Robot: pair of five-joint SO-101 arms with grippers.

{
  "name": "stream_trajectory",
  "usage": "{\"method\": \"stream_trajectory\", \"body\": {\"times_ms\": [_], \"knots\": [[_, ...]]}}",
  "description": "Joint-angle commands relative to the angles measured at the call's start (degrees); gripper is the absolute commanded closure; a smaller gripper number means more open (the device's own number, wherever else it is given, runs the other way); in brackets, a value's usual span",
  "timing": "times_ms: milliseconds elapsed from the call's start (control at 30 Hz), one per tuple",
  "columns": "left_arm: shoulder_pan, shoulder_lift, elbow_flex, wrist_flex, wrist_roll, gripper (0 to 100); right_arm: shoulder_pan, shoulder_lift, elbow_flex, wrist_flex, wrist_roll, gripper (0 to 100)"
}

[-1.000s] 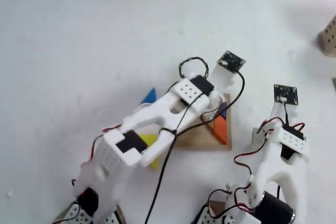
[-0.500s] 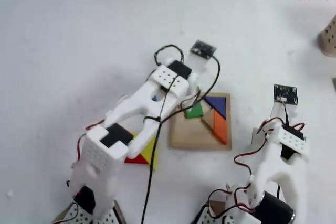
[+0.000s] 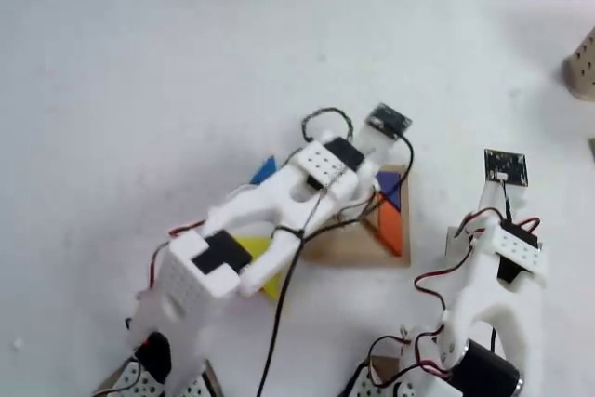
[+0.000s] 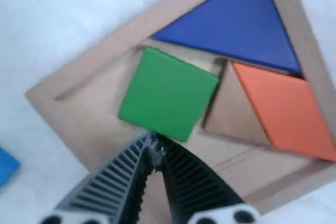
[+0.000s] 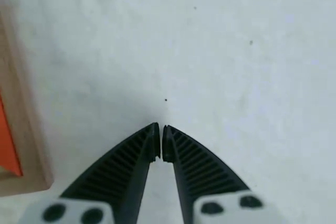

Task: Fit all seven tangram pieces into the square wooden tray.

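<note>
The square wooden tray (image 4: 79,72) holds a blue triangle (image 4: 236,24), a green square (image 4: 168,93) and an orange parallelogram (image 4: 286,111). My left gripper (image 4: 154,148) is shut with nothing in it, its tips at the green square's near edge, just above the tray floor. In the high view the left arm (image 3: 316,169) lies across the tray (image 3: 344,244) and hides the green square; the orange piece (image 3: 390,220) and blue triangle (image 3: 390,188) show beside it. My right gripper (image 5: 160,140) is shut over bare table, just right of the tray's edge (image 5: 21,129).
A blue piece (image 3: 265,171) lies on the table left of the tray, and a yellow piece (image 3: 260,253) lies partly under the left arm. The right arm (image 3: 493,267) rests to the tray's right. The table's far half is open white surface.
The left arm swung left off the tray, baring the green square and a red piece by the yellow one, then came back right over the tray. The right arm kept still.
</note>
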Motion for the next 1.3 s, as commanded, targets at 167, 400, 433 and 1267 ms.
{"method": "stream_trajectory", "body": {"times_ms": [167, 400, 433, 1267], "knots": [[2.3, -4.2, -0.6, -0.8, 0.4, 98, -0.7, -1.7, -0.3, -0.9, 0.7, 97.4], [4.3, -7.3, -2.8, 6.3, 2.3, 98, -0.7, -1.7, -0.3, -0.9, 0.7, 97.4], [4.4, -8.5, -2.8, 6.7, 2.5, 98, -0.7, -1.7, -0.3, -0.9, 0.7, 97.4], [-0.9, 0.1, -1.8, -10.8, 3.3, 98, -0.7, -1.7, -0.2, -0.9, 0.7, 97.4]]}}
